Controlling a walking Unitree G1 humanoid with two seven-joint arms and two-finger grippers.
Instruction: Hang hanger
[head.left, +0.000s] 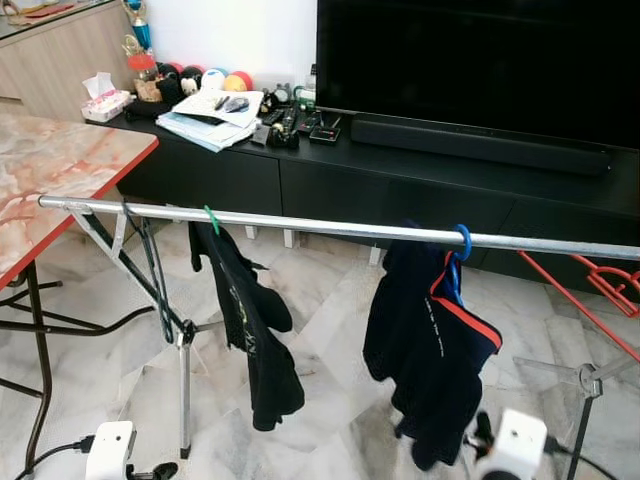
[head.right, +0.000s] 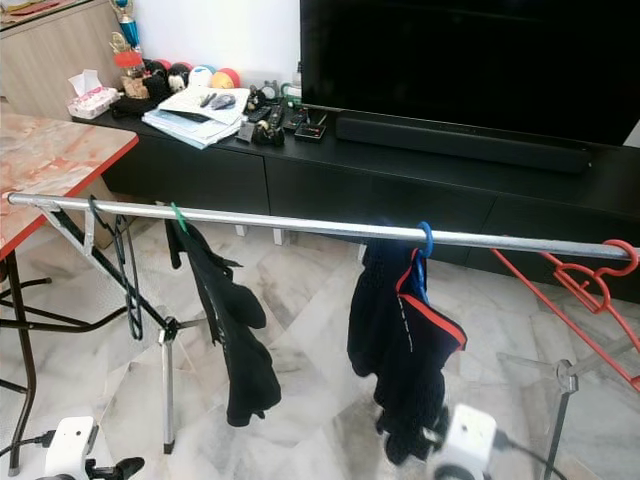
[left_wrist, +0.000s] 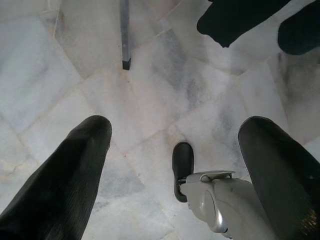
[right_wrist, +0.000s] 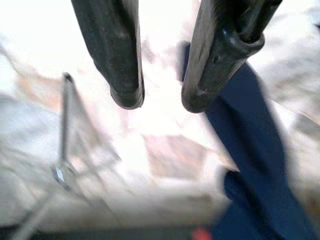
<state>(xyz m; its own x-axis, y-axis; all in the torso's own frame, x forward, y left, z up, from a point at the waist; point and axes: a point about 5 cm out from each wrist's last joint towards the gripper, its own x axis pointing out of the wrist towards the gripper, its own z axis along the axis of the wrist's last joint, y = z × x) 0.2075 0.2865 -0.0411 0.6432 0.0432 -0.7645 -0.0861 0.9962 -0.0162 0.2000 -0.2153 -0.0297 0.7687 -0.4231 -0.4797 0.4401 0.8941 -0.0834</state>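
A silver rail (head.left: 320, 228) runs across the room at waist height. A green hanger (head.left: 211, 218) on it carries a black garment (head.left: 250, 330). Further right, a blue hanger (head.left: 463, 240) holds a navy garment with a red stripe (head.left: 430, 340). A bare red hanger (head.right: 585, 285) hooks over the rail's right end, and a bare black hanger (head.left: 155, 285) hangs near the left end. My left gripper (left_wrist: 175, 130) hangs low over the marble floor, open and empty. Beside the navy garment (right_wrist: 250, 130), my right gripper (right_wrist: 161, 102) is blurred, its fingers slightly apart with nothing between them.
A marble-topped table with a red edge (head.left: 60, 165) stands at the left. Behind the rail is a black TV cabinet (head.left: 420, 175) with papers and small items. The rack's folding legs (head.left: 183, 380) reach the floor under both ends, one foot (left_wrist: 125, 35) near my left gripper.
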